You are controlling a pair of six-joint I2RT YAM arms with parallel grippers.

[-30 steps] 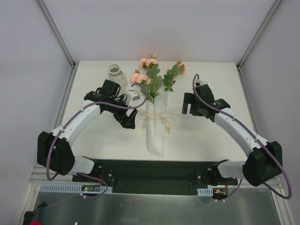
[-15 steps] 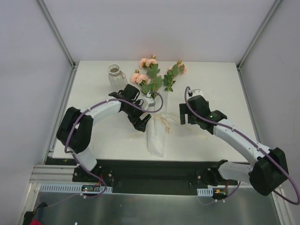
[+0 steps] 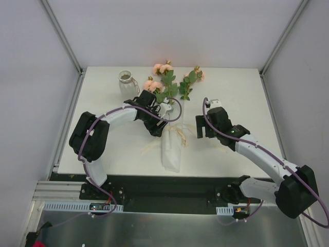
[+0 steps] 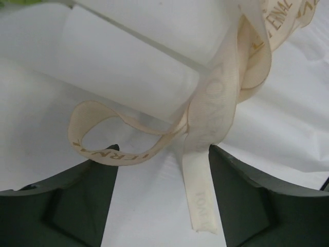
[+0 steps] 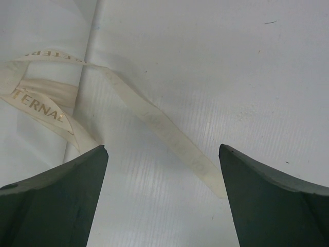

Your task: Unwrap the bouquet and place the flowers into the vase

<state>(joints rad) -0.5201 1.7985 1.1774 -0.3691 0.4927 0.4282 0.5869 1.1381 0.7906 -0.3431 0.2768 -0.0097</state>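
Observation:
The bouquet (image 3: 171, 139) lies mid-table in its white paper cone (image 4: 128, 67), with the cream ribbon (image 3: 178, 135) tied around it. The flowers (image 3: 165, 77), peach-pink blooms with green leaves, stick out of the cone's far end. The white ribbed vase (image 3: 125, 82) stands upright at the far left. My left gripper (image 3: 157, 127) is at the cone's left side, open (image 4: 163, 149); a ribbon tail (image 4: 201, 200) lies between its fingers, close to the right one. My right gripper (image 3: 201, 127) is open (image 5: 162, 146) just right of the cone, above another ribbon tail (image 5: 164, 128) lying on the table.
The white table (image 3: 231, 87) has walls along its left, right and far sides. A loose ribbon end (image 3: 148, 149) trails on the table left of the cone. The left arm's forearm (image 3: 121, 116) lies just in front of the vase.
My left gripper has swung right, away from the vase, up to the cone's ribbon. My right gripper has moved left and nearer, towards the ribbon's right tail.

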